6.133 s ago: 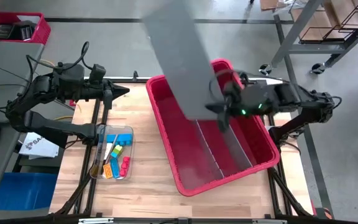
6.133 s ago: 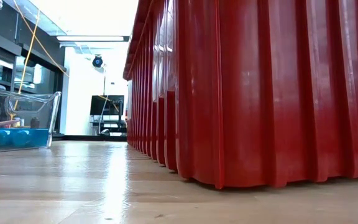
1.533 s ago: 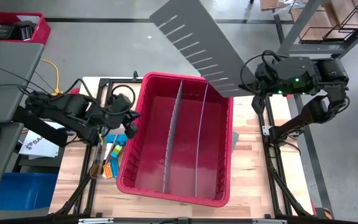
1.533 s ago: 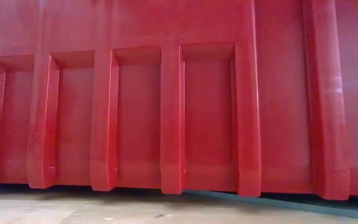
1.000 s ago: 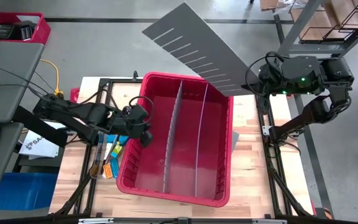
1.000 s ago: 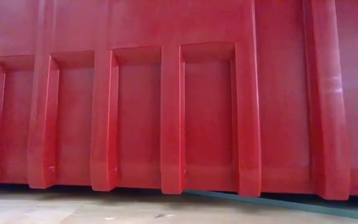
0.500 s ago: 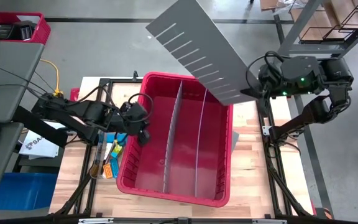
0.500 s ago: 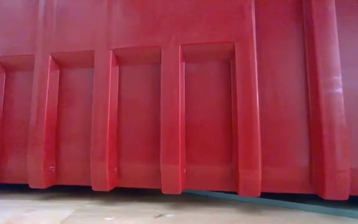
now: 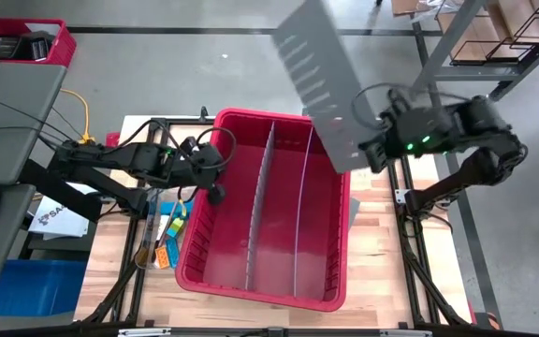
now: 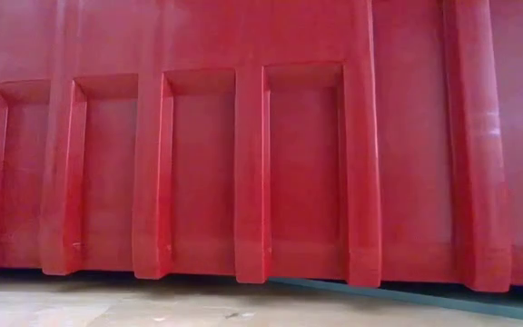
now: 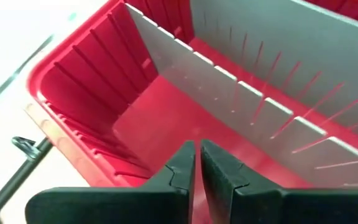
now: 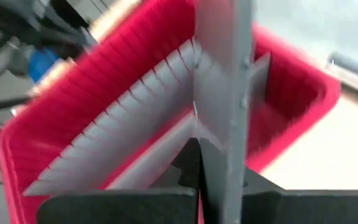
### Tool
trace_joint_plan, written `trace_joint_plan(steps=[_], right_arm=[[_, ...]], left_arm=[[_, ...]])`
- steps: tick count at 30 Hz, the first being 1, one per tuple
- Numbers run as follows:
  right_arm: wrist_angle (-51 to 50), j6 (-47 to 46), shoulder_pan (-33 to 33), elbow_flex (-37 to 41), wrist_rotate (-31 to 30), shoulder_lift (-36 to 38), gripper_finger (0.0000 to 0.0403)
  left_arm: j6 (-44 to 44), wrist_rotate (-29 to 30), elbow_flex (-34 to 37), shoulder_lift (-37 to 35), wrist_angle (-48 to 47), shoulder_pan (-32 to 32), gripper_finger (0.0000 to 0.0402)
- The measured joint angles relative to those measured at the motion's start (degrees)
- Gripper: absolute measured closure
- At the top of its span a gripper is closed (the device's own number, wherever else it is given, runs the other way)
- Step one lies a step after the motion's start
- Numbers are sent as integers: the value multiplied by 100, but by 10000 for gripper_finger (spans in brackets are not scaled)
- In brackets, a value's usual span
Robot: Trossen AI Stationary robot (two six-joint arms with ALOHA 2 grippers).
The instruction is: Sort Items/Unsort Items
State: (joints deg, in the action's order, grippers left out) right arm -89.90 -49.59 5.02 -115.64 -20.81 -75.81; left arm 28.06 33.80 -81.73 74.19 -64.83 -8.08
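Wooden table [image 9: 204, 290]: red bin [image 9: 251, 285] at centre; clear tray [image 9: 146, 255] just beside bin's left wall.

Almost no text can be read here. The only lettering stands on a white sheet [image 9: 52, 219] that lies at the left edge of the bench, under the left arm, in the high view: it shows dark capital letters that begin with "SA", but the rest is hidden and too small to tell. On the red bin [image 9: 279, 281], on the grey slotted panel [image 9: 321, 80] and in the other views, no label, brand or number is legible.
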Motion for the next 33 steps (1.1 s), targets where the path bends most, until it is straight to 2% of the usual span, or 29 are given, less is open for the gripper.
trace_joint_plan(steps=[4,9,11,15,21,25,30,33], right_arm=[[-6,-1033,159,985,8,515,403],[-15,-2278,333,1813,-703,1450,403],[-3,-2590,359,2052,-951,1840,403],[-8,-3022,360,2668,-892,2512,403],[-6,-3657,360,3965,-421,3425,403],[-8,-4090,360,4871,313,3913,403],[303,-4307,360,5890,1444,4085,403],[1064,-4156,363,6415,1722,4078,402]], left_arm=[[-227,14,0,0,-83,140,370],[-320,13,0,0,-77,352,369],[-320,13,0,0,-73,442,369],[-291,-6,0,-1,66,575,369],[-269,-15,0,-2,384,632,369],[-256,-19,0,-2,599,630,369],[-172,-20,0,-2,869,634,369],[-171,-20,0,-2,951,634,369]])
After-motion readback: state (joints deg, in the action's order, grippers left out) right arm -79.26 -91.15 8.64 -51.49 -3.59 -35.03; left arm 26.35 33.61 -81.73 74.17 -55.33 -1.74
